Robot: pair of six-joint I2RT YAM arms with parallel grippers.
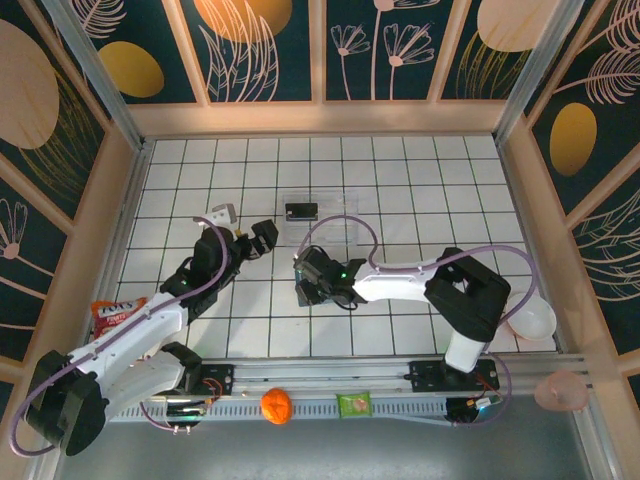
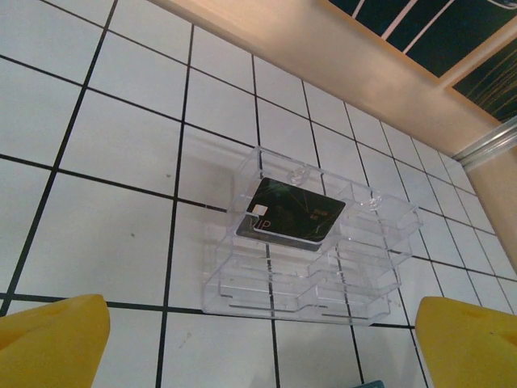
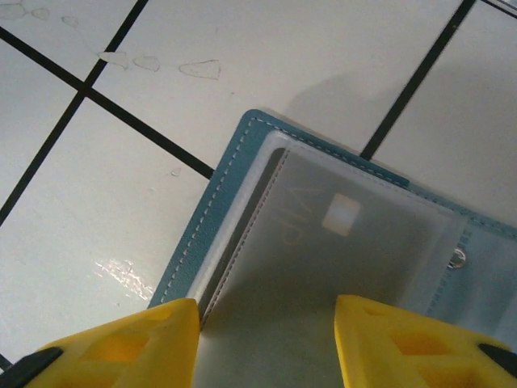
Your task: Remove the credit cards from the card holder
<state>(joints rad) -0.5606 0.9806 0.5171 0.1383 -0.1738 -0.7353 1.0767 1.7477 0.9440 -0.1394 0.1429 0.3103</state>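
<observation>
Teal-blue card holder [image 3: 202, 234] lies open and flat near the middle of the white tiled table [image 1: 420, 180], directly beneath the right gripper [image 3: 266, 347]. The gripper's yellow fingers [image 3: 121, 347] stand partly apart over the holder's greyish, frosted inner panel. Whether they pinch that panel or merely rest above it cannot be made out. Through the frosted panel shows the pale outline of a tucked card [image 3: 355, 250], its square chip patch plain to see, while a dark gap along the panel's left edge separates it from the stitched teal cover. Just beyond the holder, toward the far wall, sits a clear plastic tray [image 2: 371, 299] with several shallow compartments. A black credit card [image 2: 291, 217] lies flat in an upper-left compartment, with a small white patch at its left end. The left gripper [image 2: 258, 352] hangs near the tray's left side with its jaws spread wide and nothing between them, its wrist camera looking across the tiles at the tray. From above, the right arm reaches in from the right across the tiles, a lilac cable looping over it. A red snack packet [image 1: 118, 312] lies beside the left arm at the table's left edge. An orange ball [image 1: 276, 405] and a green packet [image 1: 354, 405] rest on the grey strip between the two arm bases. A white bowl [image 1: 532, 320] sits at the right edge, and a pink bowl [image 1: 562, 390] lies nearer the corner. Dark walls [image 1: 260, 50] patterned with gold discs and pale flowers enclose the scene.
</observation>
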